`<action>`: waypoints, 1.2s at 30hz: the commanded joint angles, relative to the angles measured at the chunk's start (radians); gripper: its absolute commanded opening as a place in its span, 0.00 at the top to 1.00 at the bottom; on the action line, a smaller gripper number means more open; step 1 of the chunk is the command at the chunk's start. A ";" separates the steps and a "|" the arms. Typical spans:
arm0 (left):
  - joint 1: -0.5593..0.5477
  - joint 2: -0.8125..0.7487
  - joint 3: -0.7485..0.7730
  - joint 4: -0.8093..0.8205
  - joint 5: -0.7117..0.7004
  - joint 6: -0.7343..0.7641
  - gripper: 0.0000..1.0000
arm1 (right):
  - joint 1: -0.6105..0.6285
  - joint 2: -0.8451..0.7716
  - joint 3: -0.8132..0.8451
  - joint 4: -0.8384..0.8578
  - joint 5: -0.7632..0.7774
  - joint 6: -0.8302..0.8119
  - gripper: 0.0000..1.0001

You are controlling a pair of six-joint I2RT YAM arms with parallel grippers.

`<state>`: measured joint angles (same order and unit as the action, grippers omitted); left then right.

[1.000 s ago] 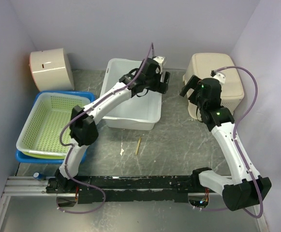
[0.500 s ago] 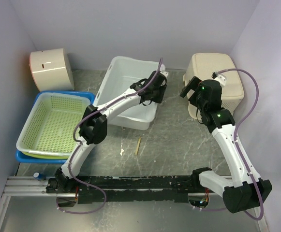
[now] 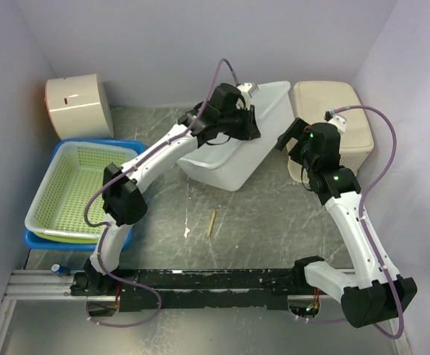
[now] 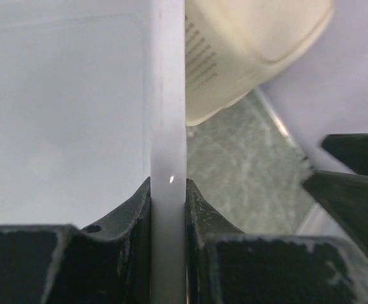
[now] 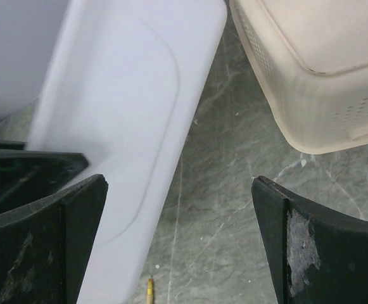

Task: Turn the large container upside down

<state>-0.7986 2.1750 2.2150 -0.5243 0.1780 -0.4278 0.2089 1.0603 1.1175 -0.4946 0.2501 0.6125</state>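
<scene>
Half the turn, at a guess, is done: the large container is off the flat but not yet over.

At the far left a round beige bin point(image 3: 78, 103) stands against the wall, and nearer, a green mesh basket point(image 3: 81, 185) sits inside a blue tray point(image 3: 31, 239). Neither belongs to the job.

In the middle, the large white tub point(image 3: 226, 159) is tipped up. Its near-left edge rests on the grey table point(image 3: 274, 222) and its far-right rim is raised toward the back wall, so a broad outer face shows from above. From overhead it is hard to tell how steep the tilt is. It seems close to standing on one side.

The left gripper point(image 3: 244, 122) is at the raised rim. In the left wrist view its fingers point(image 4: 133, 215) are pressed against both faces of the thin white wall, pinching it firmly. That one grip looks to be holding the tub on its edge.

A short wooden stick point(image 3: 212, 220) lies on the table near the tub, apart from it.

To the right, the right gripper point(image 3: 287, 135) hangs just beside the tub's right end with its fingers point(image 5: 41, 234) spread wide, holding nothing. Its wrist view looks down into the gap between the tub and the beige perforated basket point(image 3: 333, 111), which sits bottom-up at the far right.

What is left: carry the rim on past upright, lower the tub mouth-down onto the table, and let go. The basket close by leaves little room on that side.
</scene>
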 commanded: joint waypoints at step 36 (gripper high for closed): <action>0.431 -0.291 -0.573 0.581 0.452 -0.551 0.30 | -0.003 -0.010 -0.166 0.218 -0.353 0.109 0.00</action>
<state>-0.3988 1.9335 1.5570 0.3107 0.6830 -1.2224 0.2085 1.0428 1.0019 -0.3969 0.0620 0.6575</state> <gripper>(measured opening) 0.668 0.996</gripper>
